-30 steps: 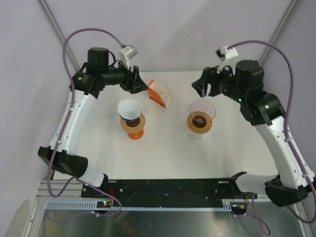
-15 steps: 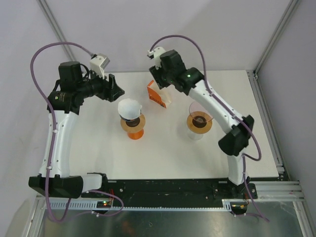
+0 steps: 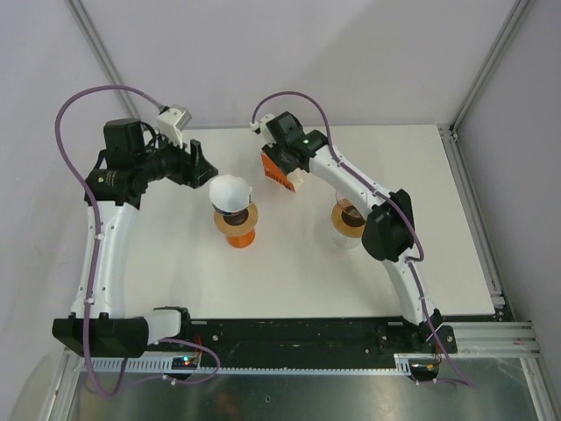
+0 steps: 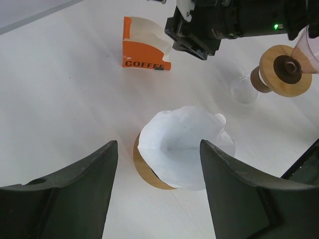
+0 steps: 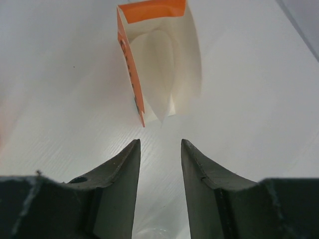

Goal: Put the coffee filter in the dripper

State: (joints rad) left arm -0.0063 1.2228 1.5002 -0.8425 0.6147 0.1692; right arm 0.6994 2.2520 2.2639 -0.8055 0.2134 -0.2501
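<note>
From above, the white filter (image 3: 230, 190) sits in the orange dripper (image 3: 237, 224); a second dripper (image 3: 351, 219) stands to its right. Left wrist: the left gripper (image 4: 157, 147) is spread wide and holds nothing. Right wrist: the right gripper (image 5: 160, 149), slightly parted, faces the open box (image 5: 159, 74), which holds white paper.

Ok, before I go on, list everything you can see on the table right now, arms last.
Paper filter: one, white, sitting in the left dripper.
Left dripper: one, orange base with a wooden collar, left of the table's middle.
Right dripper: one, clear glass with a wooden collar, right of middle, partly hidden in the top view, no filter seen in it.
Filter box: one, orange and white, open at the top, at the back of the table behind the drippers.
Table: one, white.
Left gripper: open, empty, beside the paper filter.
Right gripper: open, empty, pointed at the filter box's mouth.
</note>
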